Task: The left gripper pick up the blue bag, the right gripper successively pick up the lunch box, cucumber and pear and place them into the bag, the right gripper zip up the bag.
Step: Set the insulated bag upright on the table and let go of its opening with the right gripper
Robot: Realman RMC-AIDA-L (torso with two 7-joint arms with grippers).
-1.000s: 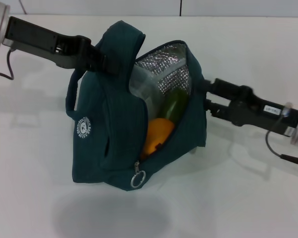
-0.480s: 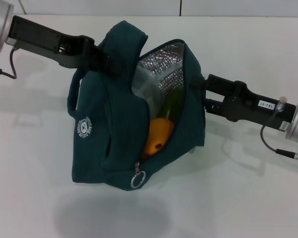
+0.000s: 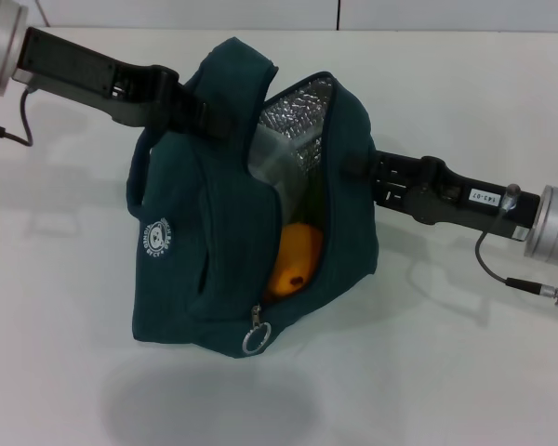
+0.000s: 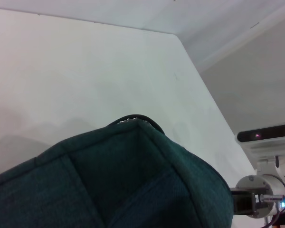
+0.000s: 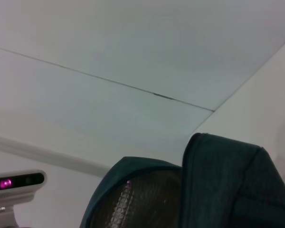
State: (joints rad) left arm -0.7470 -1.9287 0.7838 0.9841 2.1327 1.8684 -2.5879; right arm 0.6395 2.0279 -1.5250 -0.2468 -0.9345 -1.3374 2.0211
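Pushed further against the blue bag [image 3: 223, 260] since before, right claw [image 3: 353, 165] grip unreadable; left claw [image 3: 200, 116] clamped on bag's side wall; pear [image 3: 293, 260] and lunch box [image 3: 270, 163] inside, zip unclosed.

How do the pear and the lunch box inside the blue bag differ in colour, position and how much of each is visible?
The pear is opaque orange-yellow; the lunch box is clear plastic. The pear sits low in the blue bag, near the ring zipper pull; the lunch box stands higher, against the silver foil lining. The pear shows a rounded face; only a narrow part of the lunch box shows. Both lie inside the open bag.
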